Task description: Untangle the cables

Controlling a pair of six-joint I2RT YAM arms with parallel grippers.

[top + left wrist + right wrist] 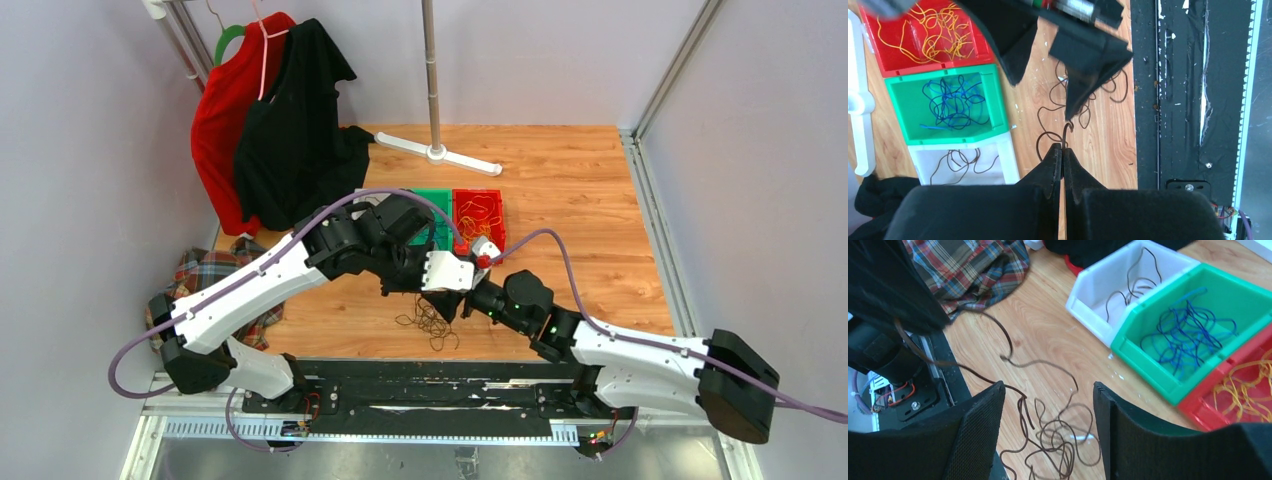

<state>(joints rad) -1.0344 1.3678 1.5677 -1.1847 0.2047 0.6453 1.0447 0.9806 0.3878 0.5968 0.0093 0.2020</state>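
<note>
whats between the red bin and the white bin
The green bin, holding blue cables, sits between them in the row; clearest in the left wrist view.

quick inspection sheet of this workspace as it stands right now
surface: wooden tabletop, black rail strip along its near edge
job's things: brown cables tangled loose on the wood, a few more in the white bin; blue cables in the green bin; yellow-orange cables in the red bin
clutter: plaid cloth at the table's left edge
grippers: left gripper shut on a strand of the brown cables; right gripper open over the tangle
cables: purple hoses looping off both arms
surroundings: red garment and black garment on hangers, white stand base, pale walls
</note>
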